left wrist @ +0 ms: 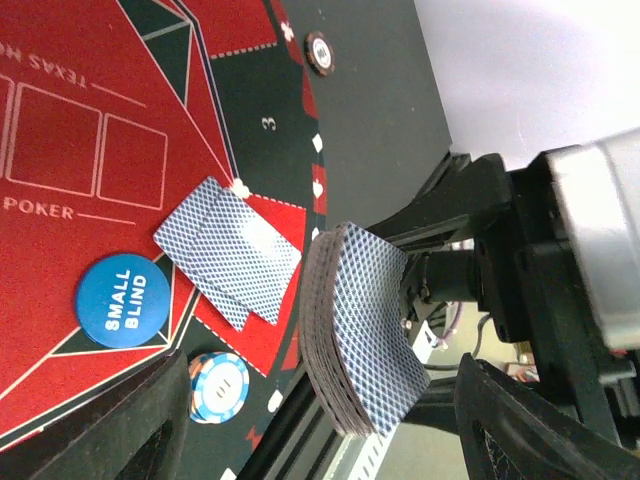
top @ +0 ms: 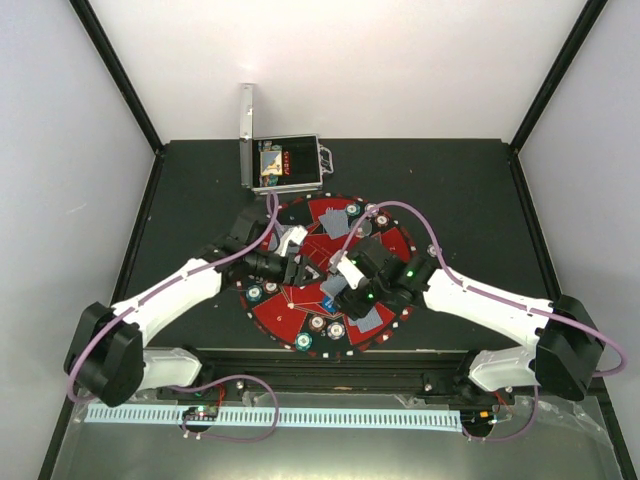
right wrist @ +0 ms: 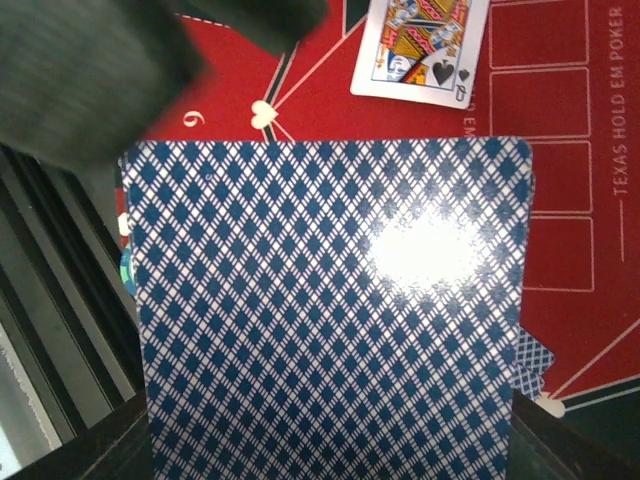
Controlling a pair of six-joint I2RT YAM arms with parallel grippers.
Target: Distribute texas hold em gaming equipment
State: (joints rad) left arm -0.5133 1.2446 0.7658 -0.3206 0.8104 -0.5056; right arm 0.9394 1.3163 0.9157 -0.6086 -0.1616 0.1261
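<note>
A thick deck of blue-backed playing cards (right wrist: 330,310) fills the right wrist view, with my right gripper (right wrist: 330,450) shut on it above the round red-and-black mat (top: 300,300). From the left wrist the same deck (left wrist: 360,330) hangs edge-on between my left gripper's (left wrist: 345,440) open fingers (left wrist: 150,420), touching neither. Two face-down cards (left wrist: 230,250) lie on the mat beside a blue "small blind" disc (left wrist: 122,300) and a blue-and-white chip (left wrist: 220,385). A queen of spades (right wrist: 425,45) lies face up. From above, both grippers (top: 303,258) (top: 335,272) meet over the mat's middle.
The open silver case (top: 285,165) stands behind the mat. More chips (top: 316,323) and face-down cards (top: 338,222) lie round the mat's rim. A brown chip (left wrist: 320,52) sits at the mat's edge. The black rail (top: 330,360) runs along the table's near edge.
</note>
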